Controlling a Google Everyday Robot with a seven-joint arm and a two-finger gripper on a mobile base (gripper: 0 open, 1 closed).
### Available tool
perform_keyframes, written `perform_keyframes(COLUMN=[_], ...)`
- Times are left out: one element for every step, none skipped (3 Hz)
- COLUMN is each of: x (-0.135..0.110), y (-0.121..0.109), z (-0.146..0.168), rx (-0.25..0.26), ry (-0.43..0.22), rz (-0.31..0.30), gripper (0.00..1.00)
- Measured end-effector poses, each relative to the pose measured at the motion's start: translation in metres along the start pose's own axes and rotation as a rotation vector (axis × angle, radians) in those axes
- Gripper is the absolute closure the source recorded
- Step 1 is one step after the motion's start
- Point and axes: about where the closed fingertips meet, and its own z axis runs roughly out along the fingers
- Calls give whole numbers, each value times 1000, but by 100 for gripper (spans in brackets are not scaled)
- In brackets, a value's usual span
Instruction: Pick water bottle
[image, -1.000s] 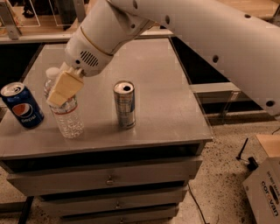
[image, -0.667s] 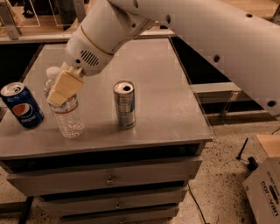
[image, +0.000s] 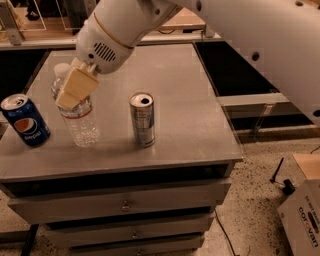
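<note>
The water bottle (image: 80, 122) is clear ribbed plastic with a white cap and a white label with a red band. It is at the left of the grey cabinet top (image: 190, 105) and leans with its cap to the upper left. My gripper (image: 75, 89) has tan fingers (image: 77, 86) and comes down from the white arm (image: 150, 20). It is shut on the bottle's upper part. The near finger covers the bottle's neck, and the far finger is hidden behind the bottle.
A blue Pepsi can (image: 25, 120) stands just left of the bottle at the cabinet's left edge. A silver-blue slim can (image: 142, 120) stands open-topped to the bottle's right. Drawers (image: 125, 205) are below. A cardboard box (image: 302, 215) lies on the floor at the right.
My gripper has moved up a little with the water bottle in it, so the bottle's base sits higher. The two cans have not moved.
</note>
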Motion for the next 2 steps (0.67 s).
perform_keyframes(x=[-8, -10], y=[-4, -3], z=[-15, -15], rx=[31, 30], ry=[10, 9], rz=[-33, -36], gripper=[82, 100])
